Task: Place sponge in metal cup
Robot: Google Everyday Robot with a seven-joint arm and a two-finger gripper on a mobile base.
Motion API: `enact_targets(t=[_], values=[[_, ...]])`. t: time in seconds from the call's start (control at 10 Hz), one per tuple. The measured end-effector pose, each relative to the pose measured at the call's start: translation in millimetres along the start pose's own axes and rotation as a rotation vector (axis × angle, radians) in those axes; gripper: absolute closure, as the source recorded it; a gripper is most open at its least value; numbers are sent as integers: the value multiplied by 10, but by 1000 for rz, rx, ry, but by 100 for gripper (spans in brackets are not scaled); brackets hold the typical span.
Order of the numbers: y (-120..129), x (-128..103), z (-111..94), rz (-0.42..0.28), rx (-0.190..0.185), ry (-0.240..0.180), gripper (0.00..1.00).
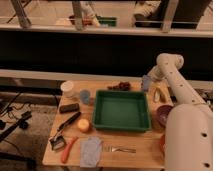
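- Placement of the arm (175,85) tells us most: it rises from the lower right and bends down over the far right corner of the counter (145,142). That sets the tool (148,84) just beside the sponge (159,94), a pale yellowish piece that we take for it, though not with certainty.
- We judge that the tool hangs there because the pick-up has to come first.
- The metal cup (85,96), which we read as the blue-grey one, stands upright well apart from the sponge. It is just to the left of the green tray (122,128), next to a white cup (67,89).
- That layout suggests the carry must cross or skirt the tray. The cup's mouth looks narrow, so the sponge may need pressing in.
- The tool is partly open, but we cannot tell whether it has hold of anything, because it shows only as a grey-blue shape at the arm's end.
- We cannot tell either whether the tool and the sponge touch.
- The arm's broad near link hides the counter's right front corner and cuts off part of a purple bowl (162,114).
- The dark cluster (119,86) behind the tray may be grapes, and we cannot say what the dark block (69,107) on the left is.
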Motion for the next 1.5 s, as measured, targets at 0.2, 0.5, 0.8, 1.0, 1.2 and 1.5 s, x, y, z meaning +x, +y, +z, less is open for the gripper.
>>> enact_targets(t=[0.2,0.5,0.8,1.0,1.2,1.5], values=[[-10,-42,16,-6,-1,0,74],[-43,-102,17,-12,2,0,74],[-100,-140,10,-13,7,3,74],[-117,-84,-8,-4,8,9,74],[-114,-42,-8,-1,5,15,74],[-118,-54,-7,-3,5,15,57]])
